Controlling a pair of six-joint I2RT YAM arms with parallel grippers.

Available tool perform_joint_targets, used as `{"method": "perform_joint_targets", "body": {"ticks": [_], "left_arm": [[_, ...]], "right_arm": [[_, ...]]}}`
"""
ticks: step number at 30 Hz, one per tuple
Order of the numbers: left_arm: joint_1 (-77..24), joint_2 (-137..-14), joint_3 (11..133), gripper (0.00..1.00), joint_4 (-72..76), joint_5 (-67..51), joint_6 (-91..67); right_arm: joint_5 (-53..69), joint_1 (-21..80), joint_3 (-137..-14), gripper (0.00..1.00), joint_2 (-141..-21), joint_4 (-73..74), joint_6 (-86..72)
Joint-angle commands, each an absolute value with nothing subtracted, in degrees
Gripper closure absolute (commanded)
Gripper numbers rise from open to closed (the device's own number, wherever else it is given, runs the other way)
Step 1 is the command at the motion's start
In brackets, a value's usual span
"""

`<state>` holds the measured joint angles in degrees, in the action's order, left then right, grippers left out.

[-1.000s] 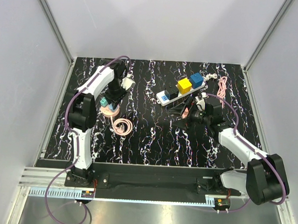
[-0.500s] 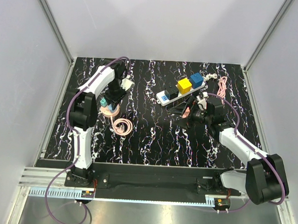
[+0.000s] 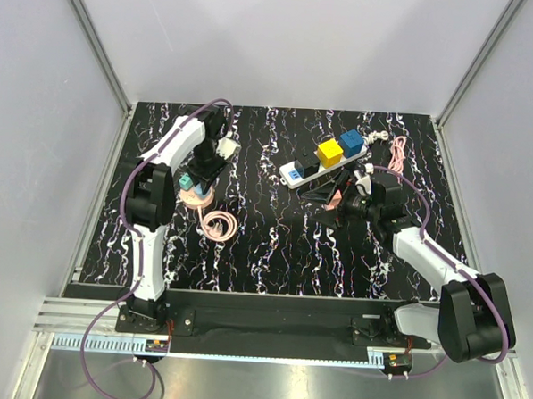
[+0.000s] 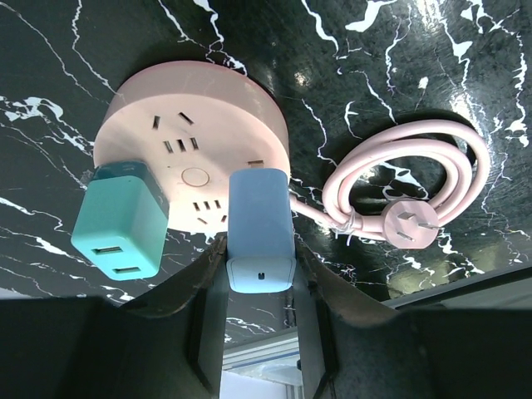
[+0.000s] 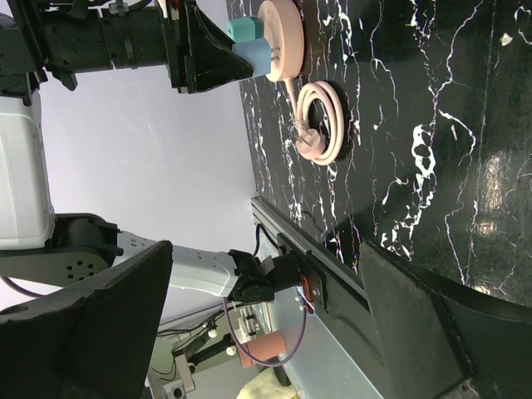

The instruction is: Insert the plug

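Black surface (image 3: 273, 245) veined with white, filling the middle of the top view. Right of centre, toward the upper part: a white power strip (image 3: 313, 169), lying slantwise with its right end higher in the frame. Carries a yellow cube (image 3: 330, 152) and a blue cube (image 3: 352, 142) side by side toward that end. Just past it, a small white plug (image 3: 380, 136). Further right, a pink cable (image 3: 397, 154) bunched in loose loops near the right wall.

This looks like a robotics lab test cell. Plain pale panels (image 3: 284, 39) in aluminium framing (image 3: 96, 46) box in a black marbled table (image 3: 273, 253) from nine round to three o'clock. At six, a left arm (image 3: 148, 247) and a right arm (image 3: 433, 262) are bolted to a rail (image 3: 269, 323), with a purple cable (image 3: 82, 351) trailing over a steel bench (image 3: 266, 387).
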<state>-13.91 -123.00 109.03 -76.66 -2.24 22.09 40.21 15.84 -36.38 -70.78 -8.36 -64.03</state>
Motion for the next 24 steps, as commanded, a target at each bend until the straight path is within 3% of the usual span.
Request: {"method": "perform_joint_targets", "body": {"ticks": [1,24], "left_arm": [[-13.7,-123.4,108.8,1.0,-75.5,-3.6,21.0],[-13.5,-125.8,102.4,1.0,-69.4,-0.3,16.8]], "right_arm": [[41.6,15.2,-38.6,0.0,-71.0,-10.5,-62.6],[42.6,13.9,-37.8,0.0,-70.3,-10.6,-62.5]]}}
